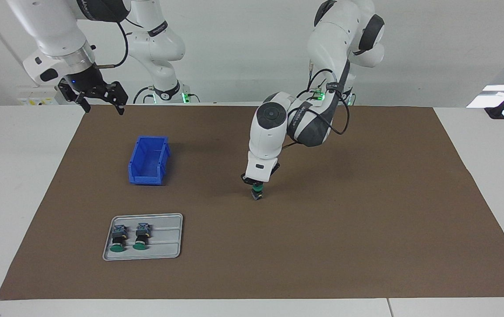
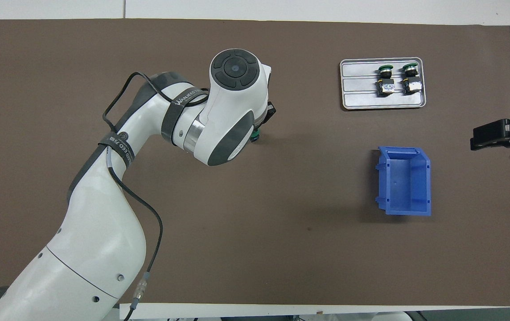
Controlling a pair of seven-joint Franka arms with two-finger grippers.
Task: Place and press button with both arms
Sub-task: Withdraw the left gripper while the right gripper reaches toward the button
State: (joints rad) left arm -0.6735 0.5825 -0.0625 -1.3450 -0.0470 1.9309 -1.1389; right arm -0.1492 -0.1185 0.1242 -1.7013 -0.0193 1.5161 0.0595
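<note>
Left arm (image 2: pixel 103 214) strap reading perhaps "WANJEED", left pincer (image 1: pixel 257 188) aperture unclear, touching button (image 1: pixel 257 192)

Your white surface (image 1: pixel 18 185) carries a broad brown mat (image 1: pixel 322 246). On the mat you have an open blue plastic bin (image 1: pixel 148 165), a shallow grey metal tray (image 1: pixel 164 246) farther from the robots, and a green-capped push-button (image 1: pixel 257 192) mid-mat.
</note>
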